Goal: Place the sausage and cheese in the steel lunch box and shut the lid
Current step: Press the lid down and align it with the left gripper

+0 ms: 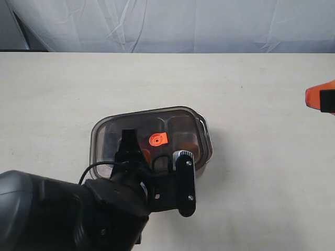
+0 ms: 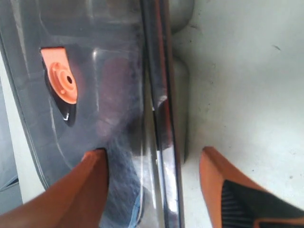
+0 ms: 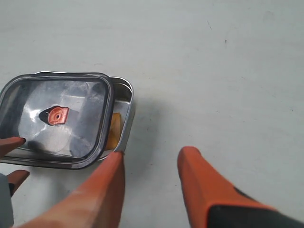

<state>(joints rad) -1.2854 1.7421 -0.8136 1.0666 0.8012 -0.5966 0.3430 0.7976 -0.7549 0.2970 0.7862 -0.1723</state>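
cheese [image 3: 114,130] half hidden by lid [image 3: 57,118], right hand [image 1: 319,98] cropped (exterior view)

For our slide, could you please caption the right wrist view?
The lid lies offset on the steel lunch box, the cheese showing at the uncovered end, with the open right gripper nearby.

A pale, off-white counter [image 1: 251,104] fills most of the scene. Its matte surface shows a few faint scuffs and specks. Behind its far edge hangs a creased white sheet [image 1: 183,23], softly and evenly lit, with a dark gap [image 1: 15,36] at the left end.
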